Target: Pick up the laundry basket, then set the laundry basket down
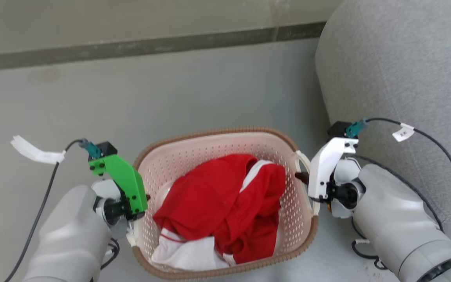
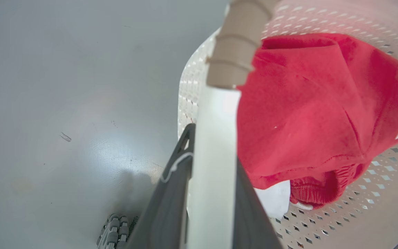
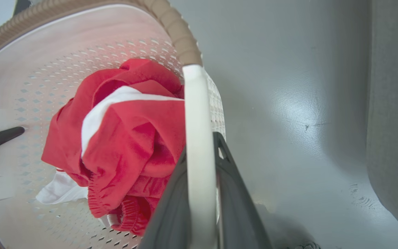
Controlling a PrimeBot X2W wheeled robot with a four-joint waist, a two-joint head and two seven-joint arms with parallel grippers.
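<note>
Seemingly mid-lift, the left gripper (image 2: 212,152) and right gripper (image 3: 200,148) each pinch a white side handle (image 2: 216,114) of the pale pink perforated plastic laundry basket (image 1: 210,134), lower centre of the head frame; next, both arms must move level together

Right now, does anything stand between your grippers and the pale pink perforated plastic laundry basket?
Nothing visible: left gripper and right gripper each clamp a white side handle of the basket. A grey fabric sofa stands close beside the right arm.
</note>
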